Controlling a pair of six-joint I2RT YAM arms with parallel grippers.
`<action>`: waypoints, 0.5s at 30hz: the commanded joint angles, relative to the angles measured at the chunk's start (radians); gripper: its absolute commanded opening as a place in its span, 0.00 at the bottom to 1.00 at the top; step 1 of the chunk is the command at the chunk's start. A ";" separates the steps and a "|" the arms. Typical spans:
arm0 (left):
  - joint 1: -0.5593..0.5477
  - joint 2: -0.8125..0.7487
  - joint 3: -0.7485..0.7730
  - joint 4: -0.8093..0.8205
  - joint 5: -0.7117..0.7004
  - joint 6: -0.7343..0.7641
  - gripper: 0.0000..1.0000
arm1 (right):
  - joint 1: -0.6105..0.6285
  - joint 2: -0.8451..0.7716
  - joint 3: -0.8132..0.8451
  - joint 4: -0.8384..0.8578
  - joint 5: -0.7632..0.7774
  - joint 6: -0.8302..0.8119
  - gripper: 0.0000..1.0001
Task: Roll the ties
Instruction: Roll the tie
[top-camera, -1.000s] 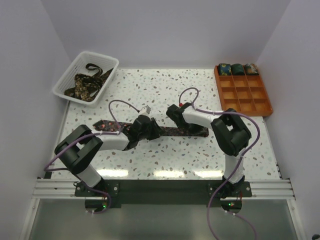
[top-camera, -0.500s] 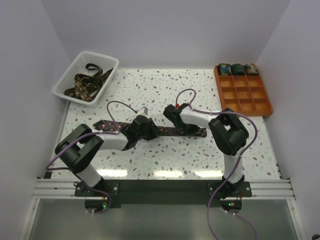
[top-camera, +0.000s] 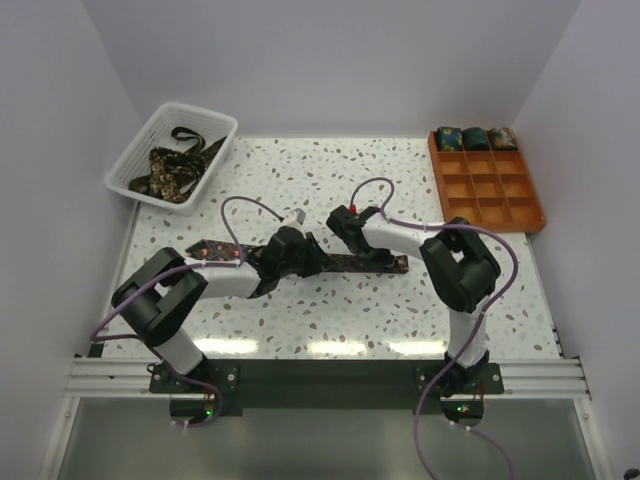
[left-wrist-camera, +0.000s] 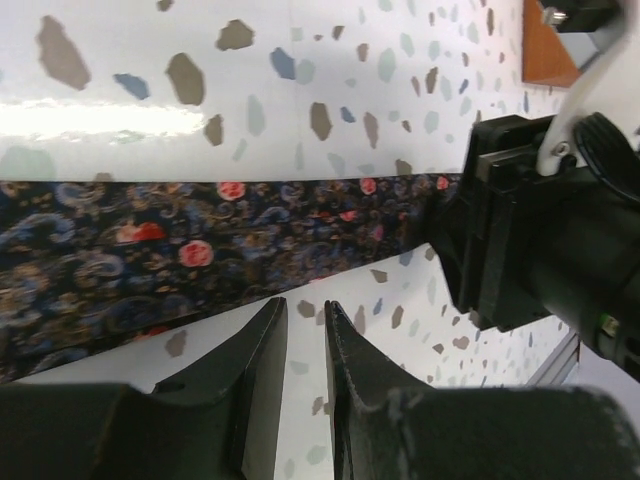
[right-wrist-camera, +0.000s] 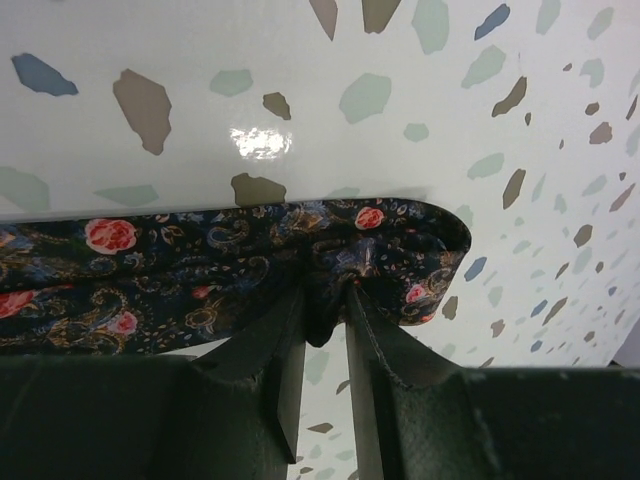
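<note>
Dark paisley fabric stretches left to right across the middle of the speckled surface (top-camera: 300, 170): one tie (top-camera: 365, 262) lying flat, between the two arms. At its right-hand end the cloth is doubled over into a rounded fold. The right pincer (right-wrist-camera: 325, 300) stands over that fold with its jaws narrow, and a pucker of the tie is drawn up between the fingertips (right-wrist-camera: 290, 345). The left pincer (left-wrist-camera: 302, 305) sits just beside the near edge of the tie, close to the other pincer. Its jaws are only slightly apart, with bare surface showing in the gap and nothing held. Its tips are so near the tie's edge that I cannot tell whether they touch it.

At the far left corner a white mesh basket (top-camera: 215, 125) holds a loose heap of more ties (top-camera: 170, 165). At the far right an orange gridded tray (top-camera: 485, 190) carries three rolled ties (top-camera: 475, 138), side by side in its back row.
</note>
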 joint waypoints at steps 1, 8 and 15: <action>-0.022 0.007 0.060 0.009 0.018 0.026 0.27 | -0.011 -0.059 -0.013 0.069 -0.042 0.050 0.26; -0.047 0.033 0.103 0.010 0.038 0.028 0.27 | -0.040 -0.109 -0.050 0.109 -0.092 0.067 0.33; -0.078 0.076 0.157 0.010 0.050 0.031 0.27 | -0.072 -0.163 -0.088 0.146 -0.163 0.074 0.43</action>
